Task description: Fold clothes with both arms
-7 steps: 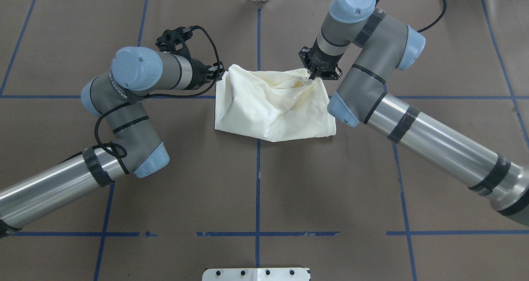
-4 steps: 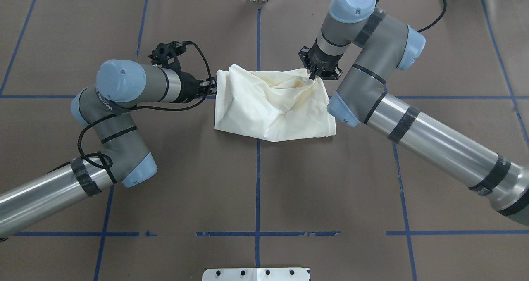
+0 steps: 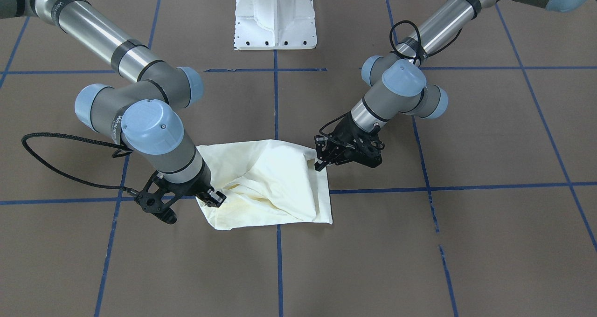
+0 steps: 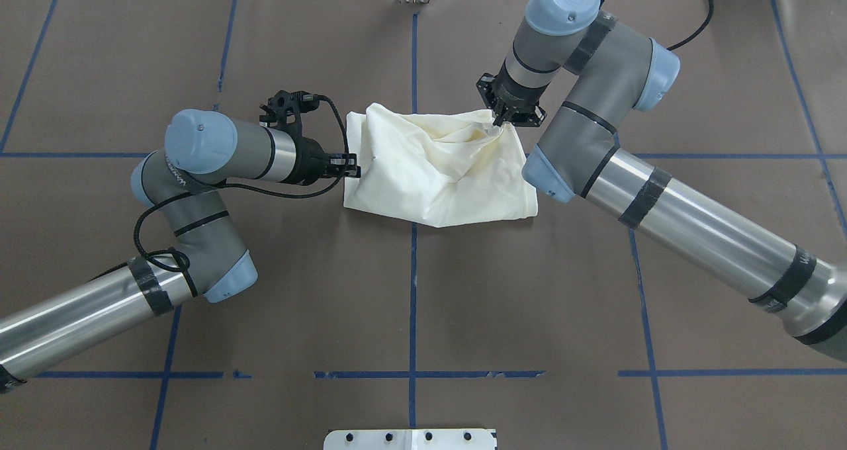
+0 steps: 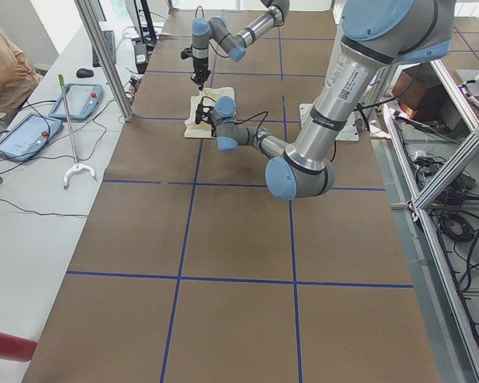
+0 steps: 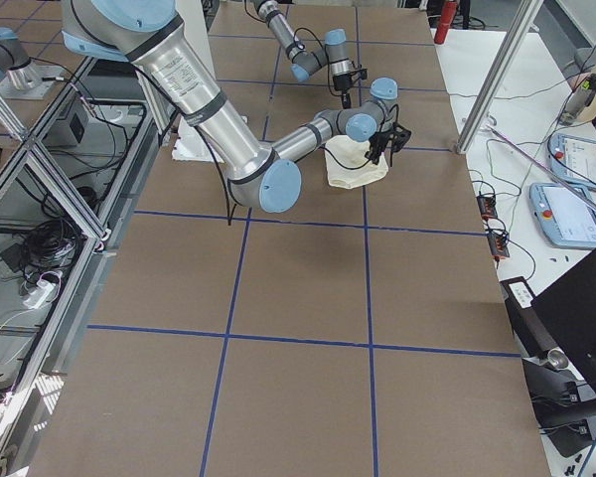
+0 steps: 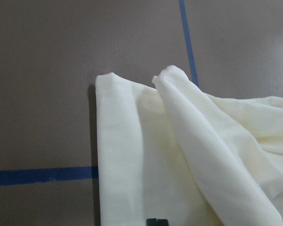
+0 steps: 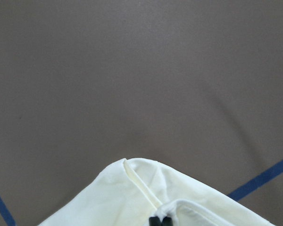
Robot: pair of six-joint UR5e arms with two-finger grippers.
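The clothes [image 4: 437, 165] are a single cream-white garment lying bunched and partly folded at the middle of the brown table, also seen from the front [image 3: 275, 182]. No print shows. My right gripper [image 4: 501, 124] is shut on the garment's far right corner; its wrist view shows fabric [image 8: 132, 197] bunched around the closed tips [image 8: 159, 220]. My left gripper [image 4: 354, 169] is shut, with its tips at the garment's left edge. In its wrist view the closed tips [image 7: 157, 222] hover over flat cloth [image 7: 179, 155]. I cannot tell whether fabric is pinched there.
Blue tape lines [image 4: 413, 284] cross the brown table cover. The white pedestal base [image 3: 275, 23] stands at the robot's side. Along the far table in the left side view are a seated person [image 5: 4, 76], a teach pendant [image 5: 81, 97] and a reach tool [image 5: 73, 163].
My left gripper left the garment's far left corner, drew back, then moved toward the robot along the left edge. The right arm and its grip held still.
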